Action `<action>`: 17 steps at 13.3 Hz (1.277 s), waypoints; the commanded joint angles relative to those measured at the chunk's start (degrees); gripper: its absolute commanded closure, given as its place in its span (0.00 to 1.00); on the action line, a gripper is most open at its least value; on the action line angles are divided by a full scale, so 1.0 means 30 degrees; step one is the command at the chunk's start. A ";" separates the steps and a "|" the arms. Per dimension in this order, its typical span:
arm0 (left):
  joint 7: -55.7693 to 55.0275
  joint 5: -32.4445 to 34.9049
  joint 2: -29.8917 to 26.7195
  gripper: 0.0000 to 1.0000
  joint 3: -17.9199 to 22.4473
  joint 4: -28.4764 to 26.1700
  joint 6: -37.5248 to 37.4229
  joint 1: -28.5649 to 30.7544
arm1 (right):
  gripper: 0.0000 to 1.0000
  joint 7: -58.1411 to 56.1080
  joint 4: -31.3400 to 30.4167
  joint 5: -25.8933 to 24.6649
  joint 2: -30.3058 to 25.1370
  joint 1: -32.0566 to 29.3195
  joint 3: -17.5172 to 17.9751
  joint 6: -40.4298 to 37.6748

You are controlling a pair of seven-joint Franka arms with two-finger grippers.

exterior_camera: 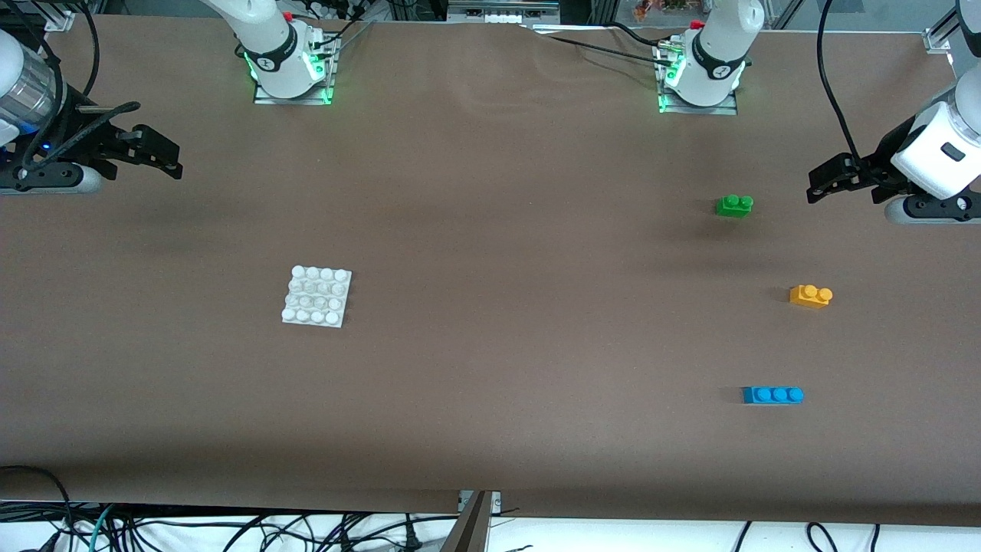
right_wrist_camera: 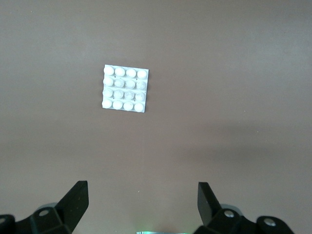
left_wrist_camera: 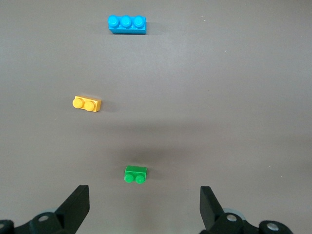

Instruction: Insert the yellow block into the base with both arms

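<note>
The yellow block (exterior_camera: 811,295) lies on the brown table toward the left arm's end, between a green brick and a blue brick; it also shows in the left wrist view (left_wrist_camera: 87,104). The white base (exterior_camera: 317,296) lies flat toward the right arm's end and shows in the right wrist view (right_wrist_camera: 125,88). My left gripper (exterior_camera: 818,182) is open and empty, up over the table at the left arm's end, apart from the bricks (left_wrist_camera: 144,197). My right gripper (exterior_camera: 170,157) is open and empty, up over the table at the right arm's end (right_wrist_camera: 141,192).
A green two-stud brick (exterior_camera: 734,205) lies farther from the front camera than the yellow block, and shows in the left wrist view (left_wrist_camera: 135,174). A blue three-stud brick (exterior_camera: 772,395) lies nearer to that camera (left_wrist_camera: 126,24). Cables hang below the table's front edge.
</note>
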 commanded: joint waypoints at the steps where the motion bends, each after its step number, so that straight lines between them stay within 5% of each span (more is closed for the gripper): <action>1: 0.0010 0.0113 0.0228 0.00 -0.0042 0.0620 -0.0478 0.0082 | 0.00 0.0131 0.0434 0.0154 0.0100 -0.0140 0.0118 -0.0096; 17: 0.0010 0.0113 0.0228 0.00 -0.0042 0.0621 -0.0478 0.0082 | 0.00 0.0100 0.0522 0.0213 0.0276 -0.0170 0.0118 0.0080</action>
